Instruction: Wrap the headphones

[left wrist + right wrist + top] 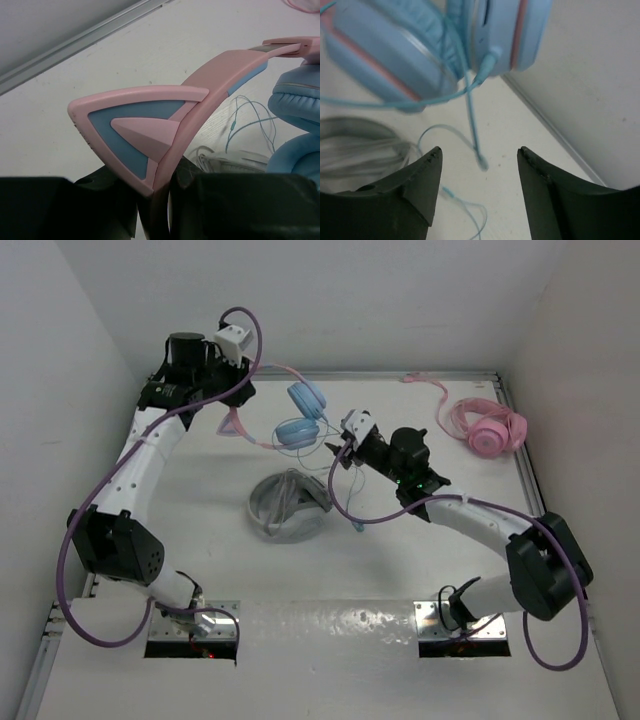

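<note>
My left gripper [238, 400]: pinching the pink headband of the headphones [300, 415], just beside the cat ear [135, 127] | headphones: bench [400, 570] at 11 o'clock, far side | my right gripper [479, 152]: spread, holding nothing, at their 4 o'clock; thin blue cable [470, 107] dangles ahead of it.

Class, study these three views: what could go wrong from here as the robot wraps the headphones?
1. The open right gripper may close beside the thin light blue cable, missing it.
2. The loose cable may snag the white-grey headphones lying nearby.
3. The left gripper pinches only the pink cat-ear headband; pulling could twist it free.
</note>
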`<state>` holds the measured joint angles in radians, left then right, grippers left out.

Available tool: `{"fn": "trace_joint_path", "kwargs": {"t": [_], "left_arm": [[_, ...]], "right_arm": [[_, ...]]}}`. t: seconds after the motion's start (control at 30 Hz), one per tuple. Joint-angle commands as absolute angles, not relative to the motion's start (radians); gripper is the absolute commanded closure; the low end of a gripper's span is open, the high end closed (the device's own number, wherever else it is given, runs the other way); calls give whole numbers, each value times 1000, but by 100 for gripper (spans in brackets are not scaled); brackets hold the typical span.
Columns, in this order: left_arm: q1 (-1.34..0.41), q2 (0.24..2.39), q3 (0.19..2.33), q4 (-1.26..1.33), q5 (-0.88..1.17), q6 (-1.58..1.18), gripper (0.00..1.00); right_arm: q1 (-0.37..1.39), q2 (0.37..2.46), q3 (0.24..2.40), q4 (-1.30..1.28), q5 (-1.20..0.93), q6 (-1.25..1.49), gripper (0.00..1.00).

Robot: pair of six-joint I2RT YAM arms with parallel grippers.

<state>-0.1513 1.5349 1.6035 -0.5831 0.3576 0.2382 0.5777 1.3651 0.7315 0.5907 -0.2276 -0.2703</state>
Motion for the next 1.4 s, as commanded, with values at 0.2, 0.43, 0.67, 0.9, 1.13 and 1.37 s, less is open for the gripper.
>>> {"fn": "trace_joint_path", "kwargs": {"t": [0.2, 0.43, 0.67, 0.9, 1.13, 1.37], "left_arm": [[-156, 1462, 1617, -549, 408, 232, 100], [-158, 1480, 1551, -440, 109, 268, 100], [-172, 1531, 1554, -391, 29, 247, 100], [-187, 1558, 1591, -394, 81, 224, 100], [-271, 1526, 1525, -452, 143, 455, 100], [-391, 1505, 1476, -508, 169, 548, 100]], "right_arm": [[558, 1488, 879, 836, -129, -195, 100], [535, 1321, 838, 713, -18, -276, 100], [577, 1213, 912, 481, -92, -298, 100], [629, 1261, 988, 480, -74, -322, 100], [626, 1413, 1235, 356, 54, -374, 100], [621, 1597, 1534, 235, 67, -356, 100]]}}
